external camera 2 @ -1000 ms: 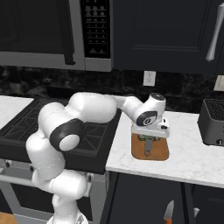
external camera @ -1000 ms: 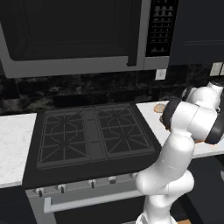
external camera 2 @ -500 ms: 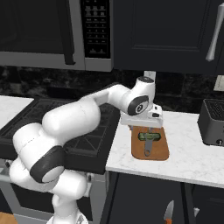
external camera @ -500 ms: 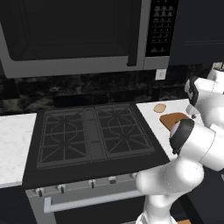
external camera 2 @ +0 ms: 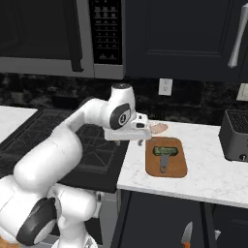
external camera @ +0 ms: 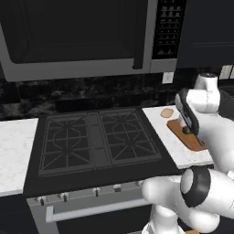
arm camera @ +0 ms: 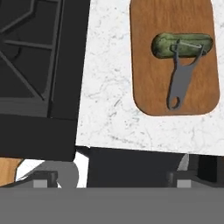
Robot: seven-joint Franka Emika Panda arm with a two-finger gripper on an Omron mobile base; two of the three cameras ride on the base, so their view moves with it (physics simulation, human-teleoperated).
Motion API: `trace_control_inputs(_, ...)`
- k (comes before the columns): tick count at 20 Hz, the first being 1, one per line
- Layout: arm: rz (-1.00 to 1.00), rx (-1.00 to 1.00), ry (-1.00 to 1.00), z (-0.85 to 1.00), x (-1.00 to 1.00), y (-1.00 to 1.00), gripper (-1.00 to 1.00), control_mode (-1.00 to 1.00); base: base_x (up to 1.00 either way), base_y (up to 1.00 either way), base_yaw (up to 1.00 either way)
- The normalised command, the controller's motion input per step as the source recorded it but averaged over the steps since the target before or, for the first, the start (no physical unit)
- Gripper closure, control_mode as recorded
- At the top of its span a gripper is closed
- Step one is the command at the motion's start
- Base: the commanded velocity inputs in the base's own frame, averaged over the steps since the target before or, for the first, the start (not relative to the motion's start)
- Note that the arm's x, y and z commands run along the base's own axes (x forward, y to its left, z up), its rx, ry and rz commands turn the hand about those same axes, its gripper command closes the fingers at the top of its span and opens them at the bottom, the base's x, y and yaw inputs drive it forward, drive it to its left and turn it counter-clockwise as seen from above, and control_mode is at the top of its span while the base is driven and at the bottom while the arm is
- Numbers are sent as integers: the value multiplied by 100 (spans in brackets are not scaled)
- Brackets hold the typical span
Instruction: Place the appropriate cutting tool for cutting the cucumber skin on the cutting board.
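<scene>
The gripper (external camera 2: 141, 134) stands open and empty, with nothing between its fingers. It hangs above the white marble counter (external camera 2: 213, 169), at the edge where the counter meets the black stove (external camera 2: 58, 140), and it touches nothing.

The cutting board (external camera 2: 166, 156) lies flat on the counter, just beside the gripper on its right and a little lower. In the hand view the board (arm camera: 148, 65) is ahead of the finger tips and to the right, with bare counter (arm camera: 109, 87) between. On the board lies the cucumber (arm camera: 164, 43), dark green and short, near the middle of the board. The grey peeler (arm camera: 180, 76) lies flat on the board too; its head rests on the cucumber, and its handle points back toward the hand, with the hole of the handle near the closer end of the board. In the right base view the peeler (external camera 2: 164, 160) and the cucumber (external camera 2: 164, 150) show in the same way, touching one another.

A small flat tan round item (external camera 2: 158, 128) lies on the counter just behind the gripper, toward the wall and apart from the board. A dark toaster (external camera 2: 236, 135) stands well apart, far to the right of the hand. Under the counter edge, low and to the right, a knife (external camera 2: 186, 235) with an orange handle points its blade upward.

In the left base view the board (external camera: 176, 130) is partly hidden by the arm.
</scene>
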Motion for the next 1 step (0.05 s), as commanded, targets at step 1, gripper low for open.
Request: trace_control_inputs(1,5,-7,0,0,-23,88,-100,-100,0,0,0)
